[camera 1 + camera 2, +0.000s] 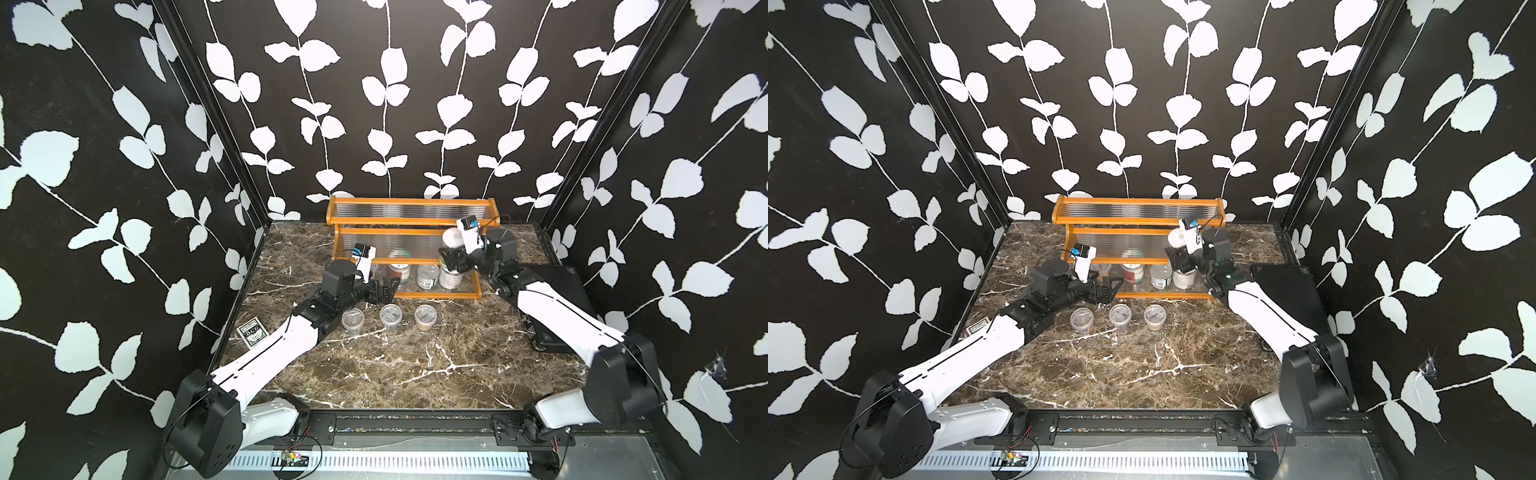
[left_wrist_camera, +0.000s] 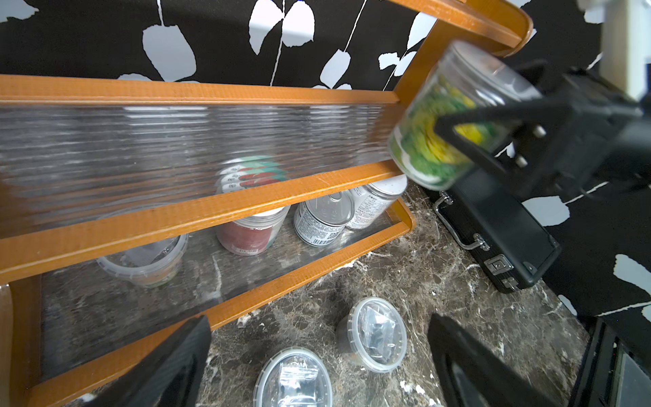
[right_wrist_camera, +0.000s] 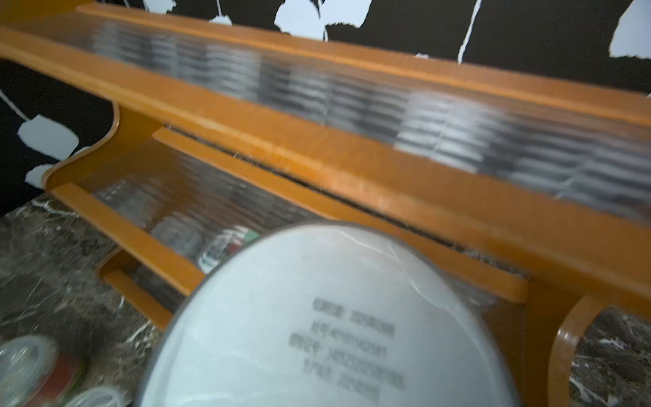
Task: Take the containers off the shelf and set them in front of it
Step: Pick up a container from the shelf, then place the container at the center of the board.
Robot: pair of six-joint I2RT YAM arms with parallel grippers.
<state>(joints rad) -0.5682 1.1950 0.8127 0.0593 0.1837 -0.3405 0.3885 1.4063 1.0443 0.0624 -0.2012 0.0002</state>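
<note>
The shelf (image 1: 411, 205) (image 2: 211, 211) (image 3: 317, 141) stands at the back of the marble table. My right gripper (image 1: 452, 258) (image 1: 1180, 261) is shut on a white-lidded jar (image 1: 453, 239) (image 2: 440, 123) (image 3: 324, 317) of green and yellow contents, held tilted in the air at the right end of the middle tier. On the lowest tier are a clear cup (image 2: 148, 260), a red white-lidded jar (image 1: 397, 270) (image 2: 250, 232) and two tin cans (image 1: 428, 276) (image 2: 324, 218). Three clear lidded cups (image 1: 391, 314) (image 1: 1120, 314) stand in a row before the shelf. My left gripper (image 1: 386, 289) (image 2: 317, 327) is open and holds nothing, well above the table by the lowest tier's front rail.
A flat black case (image 1: 557, 307) (image 2: 500, 229) lies right of the shelf, under my right arm. A small black-and-white card box (image 1: 252, 334) lies by the left wall. Patterned walls close in on three sides.
</note>
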